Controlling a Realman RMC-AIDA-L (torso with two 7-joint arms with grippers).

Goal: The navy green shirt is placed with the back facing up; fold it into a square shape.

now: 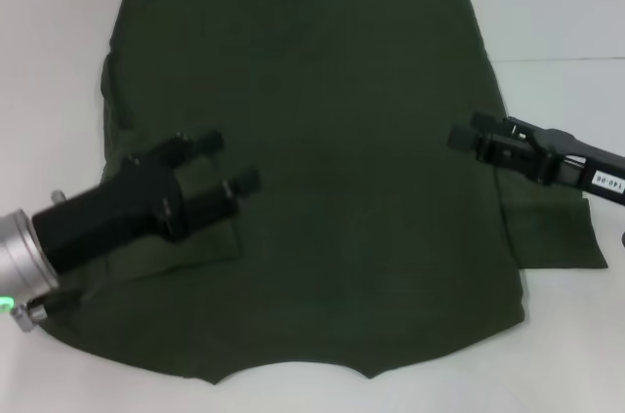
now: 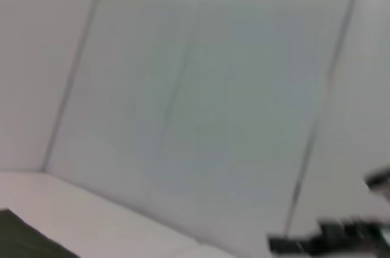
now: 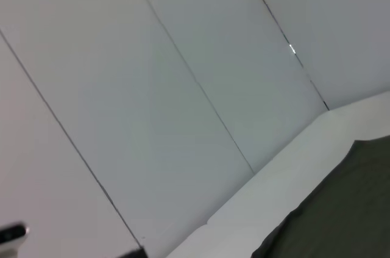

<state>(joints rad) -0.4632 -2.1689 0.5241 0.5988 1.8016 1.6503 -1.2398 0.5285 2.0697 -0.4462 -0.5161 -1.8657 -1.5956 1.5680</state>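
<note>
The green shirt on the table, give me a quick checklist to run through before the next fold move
1. The navy green shirt lies spread on the white table: ok.
2. Plain side up, no lettering showing: ok.
3. Left sleeve folded in: seems so, a layered edge shows by the left end effector: ok.
4. Right sleeve folded in: not ok, the sleeve sticks out past the body.
5. Left end effector over the cloth, fingers apart, holding nothing: ok.
6. Right end effector at the shirt's right edge; holding nothing: ok.
</note>
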